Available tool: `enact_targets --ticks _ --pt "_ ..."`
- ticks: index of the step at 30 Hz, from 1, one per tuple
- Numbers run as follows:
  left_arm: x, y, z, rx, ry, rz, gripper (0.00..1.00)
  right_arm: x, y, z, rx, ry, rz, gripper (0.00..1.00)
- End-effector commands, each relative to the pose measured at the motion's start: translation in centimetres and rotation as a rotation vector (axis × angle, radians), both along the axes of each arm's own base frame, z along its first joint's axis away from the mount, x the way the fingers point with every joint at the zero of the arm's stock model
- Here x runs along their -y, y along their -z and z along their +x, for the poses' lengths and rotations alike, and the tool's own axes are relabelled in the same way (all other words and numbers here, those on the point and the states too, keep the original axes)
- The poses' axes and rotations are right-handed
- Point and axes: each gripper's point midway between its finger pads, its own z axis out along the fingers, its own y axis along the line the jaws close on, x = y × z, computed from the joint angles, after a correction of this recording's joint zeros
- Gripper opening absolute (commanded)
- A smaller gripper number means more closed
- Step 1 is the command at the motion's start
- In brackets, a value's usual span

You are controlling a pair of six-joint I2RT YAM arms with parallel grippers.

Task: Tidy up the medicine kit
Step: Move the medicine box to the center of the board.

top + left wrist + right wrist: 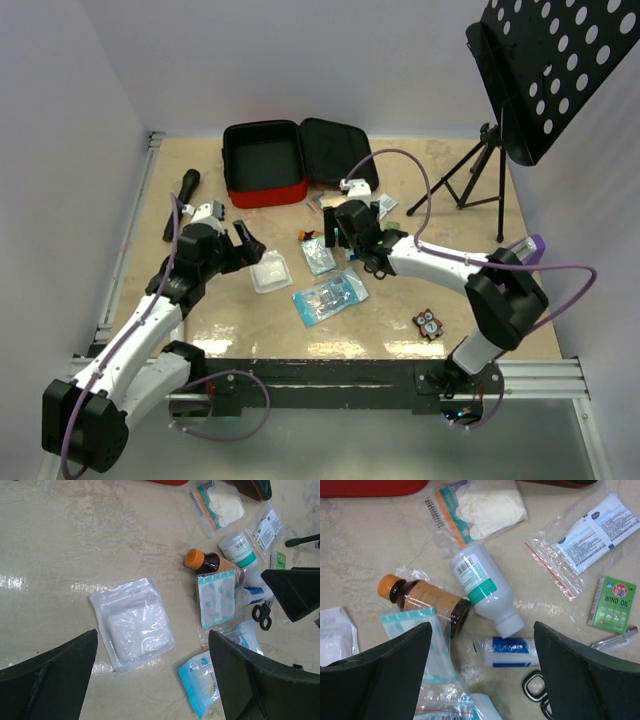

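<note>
Red rounded-square soft zip medicine kit (265, 165): lying open at the far side of the tan surface (390, 310), apparently holding nothing yet. Left tool (152, 635) and right tool (482, 625): both hanging spread, gripping nothing. Amber orange-capped bottle (422, 600), white plastic bottle (482, 587), clear gauze pouch (134, 622): lying loose, awaiting packing.

light: bright, even | glare: glossy table (50, 530) | focus: sharp

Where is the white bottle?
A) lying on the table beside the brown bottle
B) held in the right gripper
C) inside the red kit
A: the white bottle lies on its side on the table next to the brown bottle, with the right gripper open above it.
</note>
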Motion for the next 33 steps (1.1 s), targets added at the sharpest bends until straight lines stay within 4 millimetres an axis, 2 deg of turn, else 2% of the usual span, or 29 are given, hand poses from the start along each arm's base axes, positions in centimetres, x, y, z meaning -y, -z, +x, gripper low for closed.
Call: enact_targets --ticks 1,7,12,19,25,29,30,33 --pt "-0.6 -3.6 2.2 0.086 -0.074 -0.005 0.96 -0.8 -0.9 3.2 0.046 0.023 0.022 0.82" --pt "-1.9 -5.8 4.4 0.121 -0.160 0.011 0.96 -0.8 -0.1 4.6 0.032 0.016 0.024 0.76" --pt "-3.2 -7.8 8.0 0.142 -0.249 -0.016 1.00 -0.9 0.4 5.2 0.022 0.012 0.024 0.77" --pt "-5.1 -5.0 13.8 0.049 -0.329 0.057 1.00 -0.7 2.8 4.6 -0.024 -0.005 0.011 0.78" --pt "-7.3 -2.6 18.5 -0.040 -0.395 0.151 1.00 -0.5 2.1 4.3 -0.023 -0.003 0.034 0.82" --pt "-8.2 -2.8 21.3 -0.027 -0.420 0.174 1.00 -0.5 1.3 3.9 -0.016 -0.013 0.056 0.83" --pt "-8.2 -3.0 22.2 -0.017 -0.422 0.180 0.99 -0.5 1.1 3.8 -0.016 -0.015 0.060 0.83" --pt "-8.4 -1.2 23.9 -0.065 -0.410 0.227 0.92 -0.1 0.5 3.5 -0.010 -0.014 0.061 0.83"
